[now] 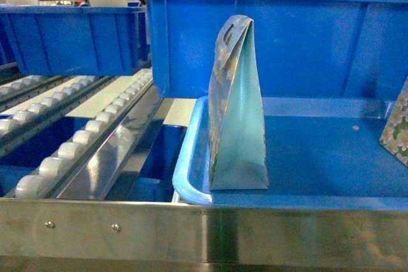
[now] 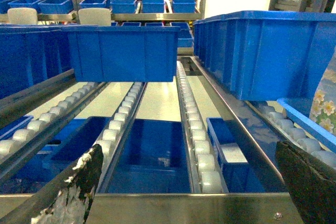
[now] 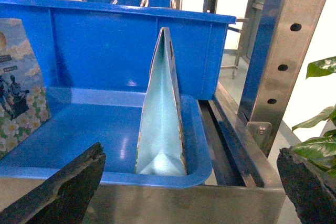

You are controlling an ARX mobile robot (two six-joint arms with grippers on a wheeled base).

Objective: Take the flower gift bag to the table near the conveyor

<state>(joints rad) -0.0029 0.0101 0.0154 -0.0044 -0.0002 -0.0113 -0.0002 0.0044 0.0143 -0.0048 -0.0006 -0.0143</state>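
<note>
At the left of the head view the conveyor [image 1: 76, 138] sloped down toward the steel rail. In the centre the flower gift bag [image 1: 237, 113] stood upright and edge-on in a shallow blue tray [image 1: 191, 157], apparently waiting for pickup. Left pincer [image 2: 189, 192] and right pincer [image 3: 189, 187] hung released, grasping nothing.

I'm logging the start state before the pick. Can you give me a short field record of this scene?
bag: flower gift bag, upright, edge-on to the head camera
holder: blue tray, bag near its left end
second bag: flowered, at the head view's right edge
conveyor: roller tracks, left of the tray
left gripper: open, empty
right gripper: open, empty
table: not in view
</note>
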